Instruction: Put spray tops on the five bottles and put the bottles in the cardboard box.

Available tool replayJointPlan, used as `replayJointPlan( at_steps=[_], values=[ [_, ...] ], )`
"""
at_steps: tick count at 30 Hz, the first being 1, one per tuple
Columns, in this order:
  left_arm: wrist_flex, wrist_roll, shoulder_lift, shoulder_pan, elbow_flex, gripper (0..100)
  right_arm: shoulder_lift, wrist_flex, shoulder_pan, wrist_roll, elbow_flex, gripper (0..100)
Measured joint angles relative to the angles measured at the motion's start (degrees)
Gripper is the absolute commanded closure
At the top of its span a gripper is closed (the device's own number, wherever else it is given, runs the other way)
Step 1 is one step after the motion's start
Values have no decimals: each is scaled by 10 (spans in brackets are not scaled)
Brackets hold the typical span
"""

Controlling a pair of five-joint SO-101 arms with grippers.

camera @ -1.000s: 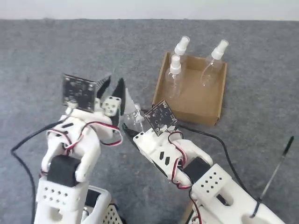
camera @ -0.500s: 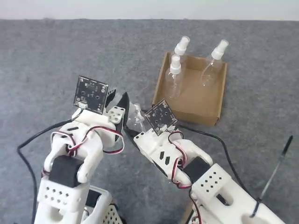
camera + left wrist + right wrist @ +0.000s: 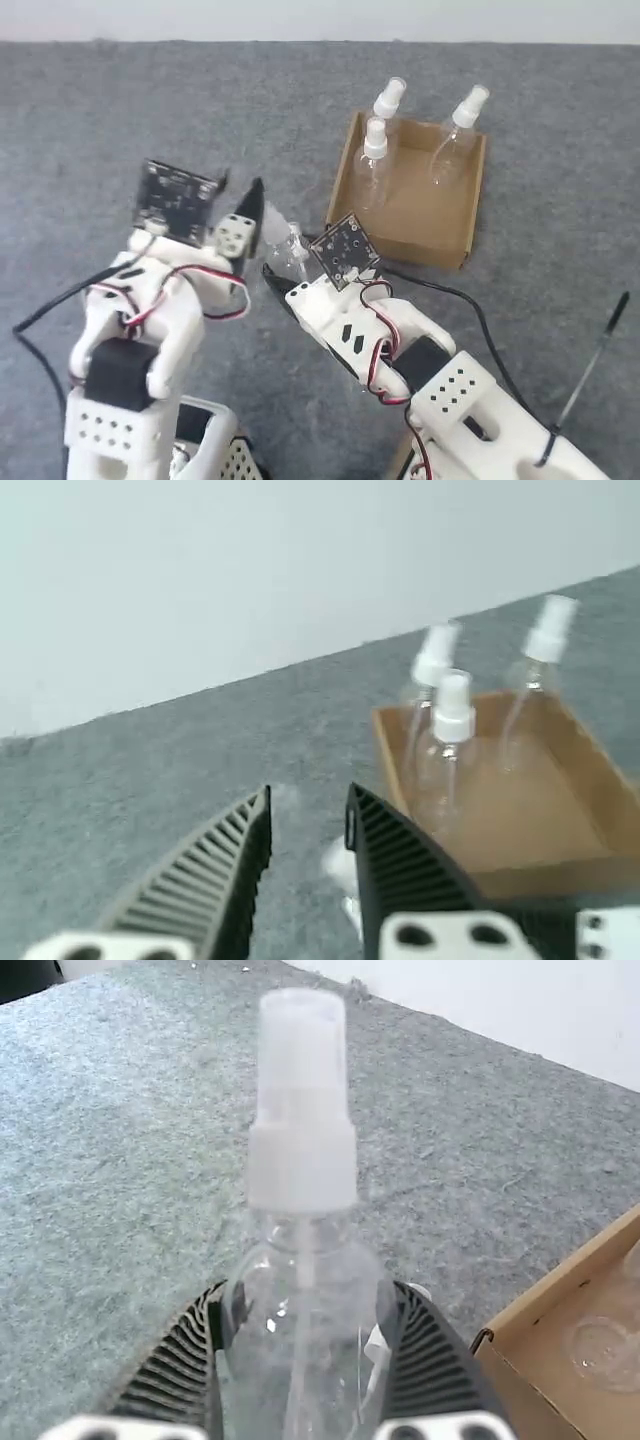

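High view: bottle [image 3: 287, 245] upright, clamped between fingers of right gripper [image 3: 283, 258], short of cardboard box [image 3: 398, 244]; three capped bottles [image 3: 372, 170] inside.

Left wrist view: left gripper [image 3: 308, 825] parted, holding nothing; box beyond the fingertips.

Right wrist view: spray top [image 3: 300, 1110] seated above the fingers; grip high on the body, presumably keeping the top clear for boxing.
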Motion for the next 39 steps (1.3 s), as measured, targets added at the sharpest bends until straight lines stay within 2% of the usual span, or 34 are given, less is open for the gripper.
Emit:
replayJointPlan(
  at_steps=[4,9,19,29,39],
  values=[
    [0,4,6,-44,0,836,0,0,0,0,0,992],
    [0,9,73,-50,-1,829,0,0,0,0,0,992],
    [12,9,91,4,-1,840,-2,0,-1,0,0,992],
    [30,9,93,10,-1,840,-3,0,-1,0,0,992],
    [30,5,93,49,-9,840,-3,0,4,0,0,992]
  ],
)
